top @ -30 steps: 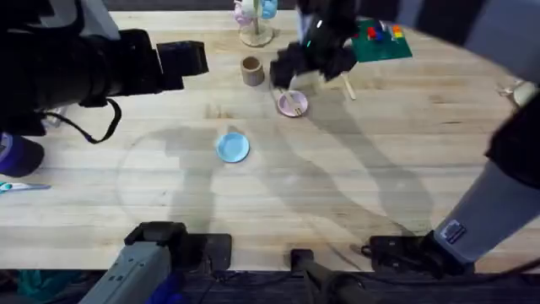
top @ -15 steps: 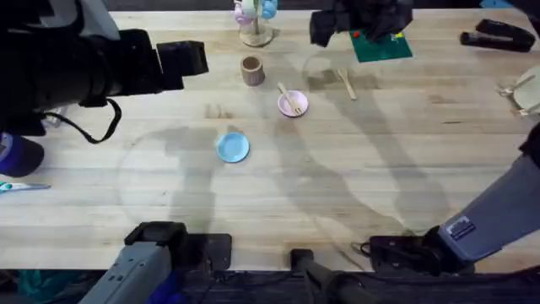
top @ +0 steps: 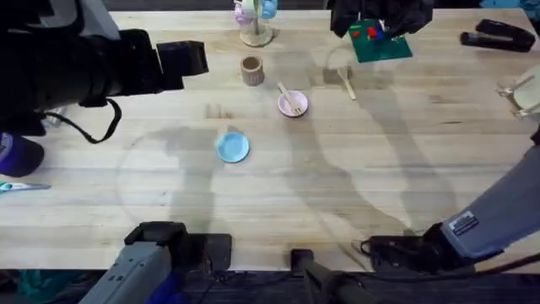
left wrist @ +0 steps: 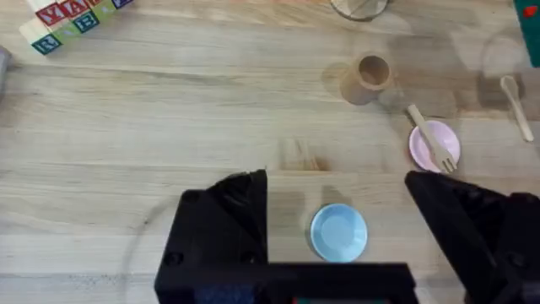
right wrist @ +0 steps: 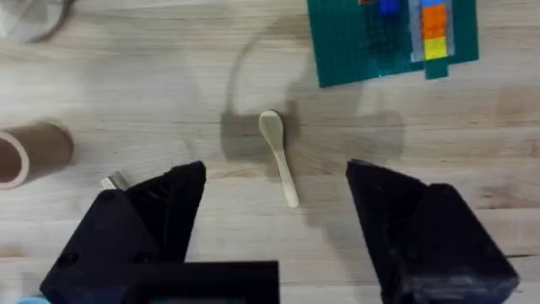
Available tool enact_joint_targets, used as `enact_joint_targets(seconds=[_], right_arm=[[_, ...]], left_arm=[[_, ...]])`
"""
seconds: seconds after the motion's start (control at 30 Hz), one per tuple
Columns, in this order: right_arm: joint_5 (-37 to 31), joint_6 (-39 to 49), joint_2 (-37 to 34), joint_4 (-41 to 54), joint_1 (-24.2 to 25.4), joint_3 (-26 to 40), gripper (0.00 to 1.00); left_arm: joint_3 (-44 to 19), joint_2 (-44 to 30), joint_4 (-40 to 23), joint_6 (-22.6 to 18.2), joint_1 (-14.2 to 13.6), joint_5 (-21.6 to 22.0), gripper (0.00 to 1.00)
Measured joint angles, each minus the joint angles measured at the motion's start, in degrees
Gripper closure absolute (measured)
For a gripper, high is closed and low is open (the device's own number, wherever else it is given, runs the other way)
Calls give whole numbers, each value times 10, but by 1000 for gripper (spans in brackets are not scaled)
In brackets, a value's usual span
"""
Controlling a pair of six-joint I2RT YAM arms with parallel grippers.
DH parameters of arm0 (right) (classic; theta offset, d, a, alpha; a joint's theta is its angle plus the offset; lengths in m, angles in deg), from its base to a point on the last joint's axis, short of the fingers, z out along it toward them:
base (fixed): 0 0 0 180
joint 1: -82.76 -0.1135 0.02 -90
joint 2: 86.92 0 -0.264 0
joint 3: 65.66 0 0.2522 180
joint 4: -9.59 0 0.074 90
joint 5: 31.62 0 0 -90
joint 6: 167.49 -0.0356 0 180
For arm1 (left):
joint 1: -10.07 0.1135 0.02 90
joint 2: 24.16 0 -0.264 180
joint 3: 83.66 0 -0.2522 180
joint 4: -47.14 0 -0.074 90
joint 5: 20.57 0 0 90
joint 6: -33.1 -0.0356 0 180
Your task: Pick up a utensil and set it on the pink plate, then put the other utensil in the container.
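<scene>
Right end effector (top: pixel 380 19) risen off the plate (top: pixel 293 104) to the surface's far edge, fork (top: pixel 289 98) left across the plate, left wrist: fingers spread above blue plate (left wrist: pixel 339 232), right wrist: fingers spread over spoon (right wrist: pixel 278 155), cup (right wrist: pixel 29 154) well aside

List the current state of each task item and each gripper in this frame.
Fork: lying across the pink plate.
Pink plate: flat on the table, holding the fork.
Spoon: flat on the table, ungrasped.
Container: upright, nothing visible inside.
Left gripper: jaws open, empty.
Right gripper: jaws open, above the spoon.
</scene>
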Motion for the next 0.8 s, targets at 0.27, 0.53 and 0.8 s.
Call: enact_joint_targets(seconds=[0.27,0.53,0.8], right_arm=[[4,6,-40,4,-2,0,5],[4,8,-88,13,-6,0,7],[8,7,-167,39,-20,5,7]], left_arm=[[0,0,0,0,0,0,8],[0,0,0,0,0,0,8],[0,0,0,0,0,0,8]])
